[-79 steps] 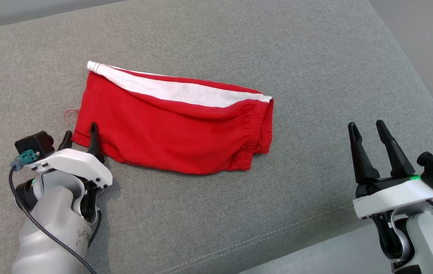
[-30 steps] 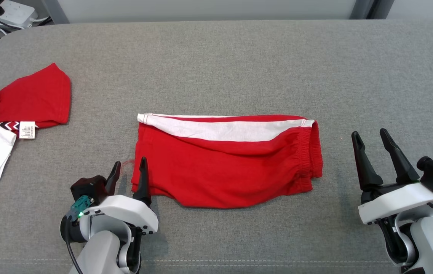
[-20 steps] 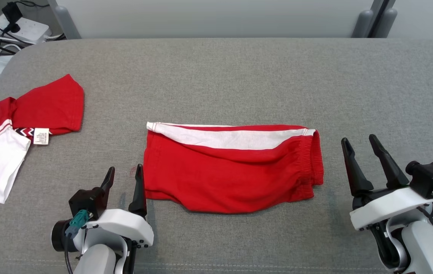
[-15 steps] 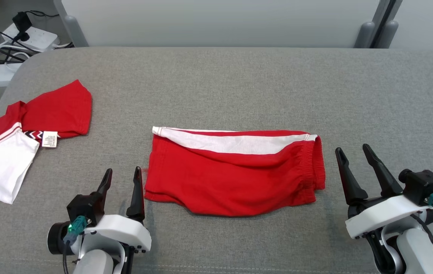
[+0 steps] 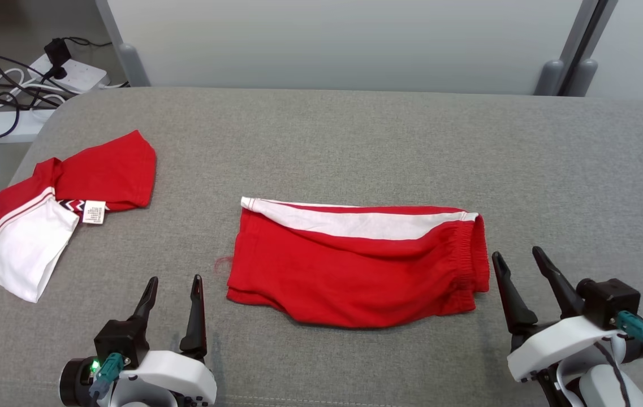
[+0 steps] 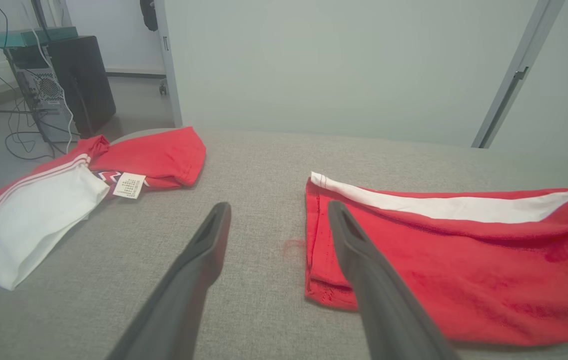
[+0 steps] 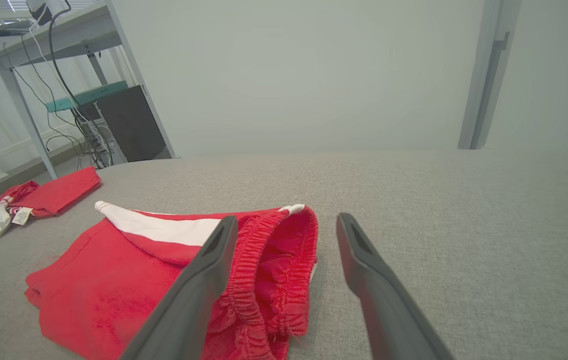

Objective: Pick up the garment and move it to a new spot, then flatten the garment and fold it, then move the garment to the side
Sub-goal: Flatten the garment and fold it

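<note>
Left gripper [image 5: 175, 280] has released the folded red shorts [image 5: 355, 271] and drawn back, jaws wide, empty; right gripper [image 5: 516, 253] likewise spread, empty; the move looks unfinished.

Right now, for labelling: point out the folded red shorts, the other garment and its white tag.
folded red shorts [image 5: 355, 277], head view, red front panel.
other garment [image 5: 21, 254], head view, white part.
white tag [image 5: 94, 212], head view, its middle.

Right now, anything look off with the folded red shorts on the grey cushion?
Minor only: a loose red thread frays out beside the left hem of the folded red shorts with a white stripe on the grey fabric cushion. Otherwise nothing stands out.
</note>
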`<state>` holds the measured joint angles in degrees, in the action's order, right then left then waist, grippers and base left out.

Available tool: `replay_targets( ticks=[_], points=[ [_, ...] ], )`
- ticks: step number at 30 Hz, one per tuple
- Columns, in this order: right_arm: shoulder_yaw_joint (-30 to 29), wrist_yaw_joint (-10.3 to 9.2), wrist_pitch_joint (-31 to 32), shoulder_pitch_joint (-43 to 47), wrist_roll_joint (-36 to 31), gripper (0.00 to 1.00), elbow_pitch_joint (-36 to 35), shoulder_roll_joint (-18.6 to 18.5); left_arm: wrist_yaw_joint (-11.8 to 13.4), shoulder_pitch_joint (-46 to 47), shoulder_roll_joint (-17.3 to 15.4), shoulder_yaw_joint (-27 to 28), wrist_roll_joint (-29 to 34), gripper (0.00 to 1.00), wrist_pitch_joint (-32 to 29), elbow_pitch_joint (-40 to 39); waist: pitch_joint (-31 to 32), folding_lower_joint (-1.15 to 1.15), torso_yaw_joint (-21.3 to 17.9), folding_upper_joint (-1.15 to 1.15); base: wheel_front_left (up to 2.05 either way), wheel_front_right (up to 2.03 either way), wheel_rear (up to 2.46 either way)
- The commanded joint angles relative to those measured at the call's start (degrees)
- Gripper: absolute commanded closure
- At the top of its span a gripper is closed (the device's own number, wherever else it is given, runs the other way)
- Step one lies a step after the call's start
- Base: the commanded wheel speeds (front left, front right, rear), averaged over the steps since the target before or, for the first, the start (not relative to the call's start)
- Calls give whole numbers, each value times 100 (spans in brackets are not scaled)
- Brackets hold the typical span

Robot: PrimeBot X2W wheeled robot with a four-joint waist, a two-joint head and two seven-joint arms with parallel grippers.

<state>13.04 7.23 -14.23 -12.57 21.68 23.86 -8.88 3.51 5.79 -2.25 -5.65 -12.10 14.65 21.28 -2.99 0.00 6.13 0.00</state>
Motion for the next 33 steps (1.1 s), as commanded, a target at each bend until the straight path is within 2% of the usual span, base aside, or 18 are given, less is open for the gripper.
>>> replay_targets(
  ticks=[1, 9, 14, 15, 18, 26, 30, 33],
  points=[
    [91, 25, -77, -92, -140, 0, -36, 23, -31, 78, -63, 156, 32, 0, 35, -158, -41, 0, 44, 0, 0, 0, 0],
    [-30, 25, -77, -528, -1136, 0, 480, 169, -11, 204, -63, 23, -72, 0, 35, -134, -255, 0, 332, 0, 0, 0, 0],
    [-265, 25, -77, -684, -1473, 0, 807, 301, -4, 204, -63, 19, -114, 0, 35, -90, -333, 0, 435, 0, 0, 0, 0],
    [-333, 25, -76, -753, -1536, 0, 1057, 357, -9, 198, -63, 15, -125, 0, 35, -58, -376, 0, 460, 0, 0, 0, 0],
    [-433, 25, -76, -894, -1502, 0, 1381, 434, -5, 206, -63, 8, -130, 0, 35, -18, -438, 0, 475, 0, 0, 0, 0],
    [-736, 25, -76, -1077, -1494, 0, 1574, 509, 6, 302, -63, -88, -159, 0, 35, 46, -604, 0, 448, 0, 0, 0, 0],
    [-910, 25, -76, -1101, -1265, 0, 1769, 557, -6, 361, -63, -127, -162, 0, 35, 119, -688, 0, 429, 0, 0, 0, 0],
    [-771, 25, -76, -1127, -941, 0, 1983, 580, -4, 399, -63, -142, -187, 0, 35, 153, -741, 0, 431, 0, 0, 0, 0]
  ],
)
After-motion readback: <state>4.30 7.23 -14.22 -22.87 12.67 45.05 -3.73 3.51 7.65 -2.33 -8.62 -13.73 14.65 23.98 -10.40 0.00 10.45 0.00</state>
